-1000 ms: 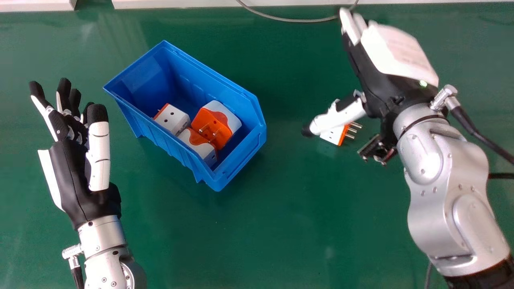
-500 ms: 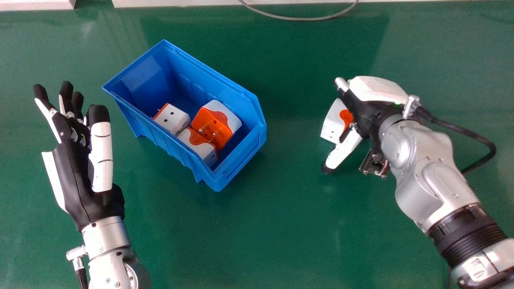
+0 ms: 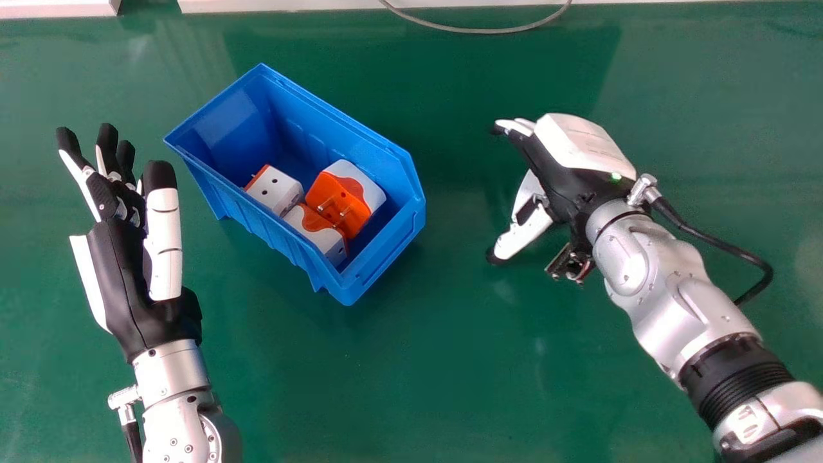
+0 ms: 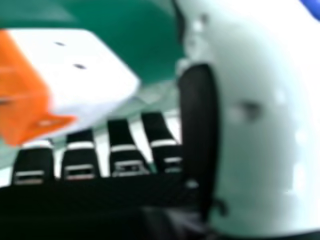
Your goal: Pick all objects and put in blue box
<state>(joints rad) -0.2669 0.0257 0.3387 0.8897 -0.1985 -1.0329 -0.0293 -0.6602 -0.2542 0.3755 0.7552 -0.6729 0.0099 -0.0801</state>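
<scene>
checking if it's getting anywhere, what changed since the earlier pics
The right hand swung nearer the robot and left, toward the box. The loose plug is now mostly hidden behind it in the head view; whether it is gripped is unclear. The box and the plugs inside stayed put.

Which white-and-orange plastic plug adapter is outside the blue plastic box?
The adapter at the robot's right hand; the other three adapters lie inside the box.

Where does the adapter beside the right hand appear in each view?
Head view: right of the blue box, the adapter is partly hidden beside the right hand.
Right hand view: the adapter is by the fingers, across from the thumb.
Shared landmark: the right hand's thumb.
</scene>
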